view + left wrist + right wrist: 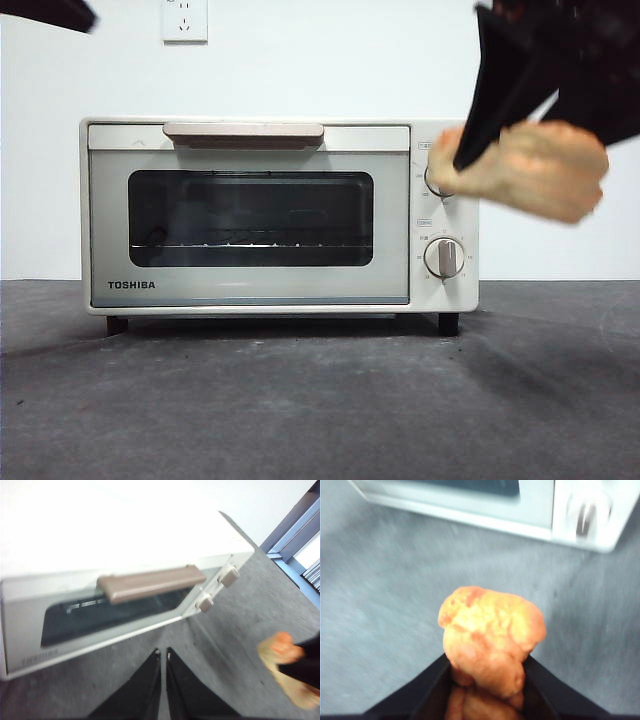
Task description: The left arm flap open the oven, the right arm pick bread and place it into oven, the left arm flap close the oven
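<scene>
The cream-white oven [250,215] stands on the dark table with its glass door closed and its beige handle [243,133] at the top. The right gripper [495,140] hangs in the air in front of the oven's knobs, shut on the golden-orange bread [530,170]. In the right wrist view the bread [490,635] bulges out between the jaws of this gripper [487,667], with the oven [520,505] beyond. The left gripper [163,652] hovers above the table in front of the oven's handle [150,582], jaws nearly together and holding nothing. In the front view it shows only as a black tip [50,12].
Two round knobs [443,257] sit on the oven's right panel. A wall socket [184,18] is on the white wall behind. The grey table surface [300,400] stretches in front of the oven. A window frame [300,525] lies off to one side.
</scene>
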You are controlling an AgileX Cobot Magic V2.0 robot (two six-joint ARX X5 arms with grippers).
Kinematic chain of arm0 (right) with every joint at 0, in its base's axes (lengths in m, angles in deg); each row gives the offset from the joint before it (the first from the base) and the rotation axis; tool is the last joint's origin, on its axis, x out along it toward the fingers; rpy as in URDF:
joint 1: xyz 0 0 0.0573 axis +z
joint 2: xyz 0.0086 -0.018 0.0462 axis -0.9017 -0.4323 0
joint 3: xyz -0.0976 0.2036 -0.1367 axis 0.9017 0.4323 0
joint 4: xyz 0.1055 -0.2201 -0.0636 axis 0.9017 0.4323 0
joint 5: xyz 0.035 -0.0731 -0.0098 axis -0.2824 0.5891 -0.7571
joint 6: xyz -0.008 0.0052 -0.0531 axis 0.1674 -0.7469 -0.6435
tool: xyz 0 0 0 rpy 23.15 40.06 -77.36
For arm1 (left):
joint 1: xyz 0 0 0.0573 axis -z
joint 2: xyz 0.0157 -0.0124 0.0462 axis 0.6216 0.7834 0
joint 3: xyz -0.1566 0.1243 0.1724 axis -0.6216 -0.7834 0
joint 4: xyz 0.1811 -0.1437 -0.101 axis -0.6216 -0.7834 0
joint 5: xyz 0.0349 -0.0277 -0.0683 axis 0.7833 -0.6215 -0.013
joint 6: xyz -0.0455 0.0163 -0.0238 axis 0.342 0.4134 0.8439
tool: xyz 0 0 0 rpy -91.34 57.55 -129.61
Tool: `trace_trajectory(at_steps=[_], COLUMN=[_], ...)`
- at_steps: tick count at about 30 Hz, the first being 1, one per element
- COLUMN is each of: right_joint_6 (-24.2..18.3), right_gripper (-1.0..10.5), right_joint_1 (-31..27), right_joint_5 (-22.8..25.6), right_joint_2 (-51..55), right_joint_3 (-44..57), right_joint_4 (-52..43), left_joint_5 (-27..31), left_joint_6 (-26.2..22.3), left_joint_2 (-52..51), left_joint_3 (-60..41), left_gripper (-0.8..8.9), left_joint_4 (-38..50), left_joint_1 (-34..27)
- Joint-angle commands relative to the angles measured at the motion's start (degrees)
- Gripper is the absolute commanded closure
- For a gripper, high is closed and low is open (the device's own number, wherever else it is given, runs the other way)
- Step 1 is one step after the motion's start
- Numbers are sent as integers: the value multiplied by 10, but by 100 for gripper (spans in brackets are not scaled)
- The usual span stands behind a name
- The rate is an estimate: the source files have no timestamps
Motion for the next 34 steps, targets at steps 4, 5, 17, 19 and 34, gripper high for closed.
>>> trace_trajectory(at_steps=[4,5,17,19,34], right_joint_6=[-18,-18,-20,-20,-23], right_gripper=[786,786,786,786,786], right_joint_1=[6,6,6,6,6], right_joint_5=[2,2,5,6,17], right_joint_2=[15,19,51,54,54], right_joint_3=[-33,-35,-37,-37,-37], right_joint_4=[24,28,41,42,42], left_joint_5=[49,53,94,99,133], left_joint_6=[-8,-14,-67,-71,-99], left_joint_2=[99,117,268,281,338], left_joint_3=[65,78,172,176,176], left_gripper=[797,797,797,797,797], left_joint_4=[62,66,64,64,61], left_joint_1=[42,47,78,83,110])
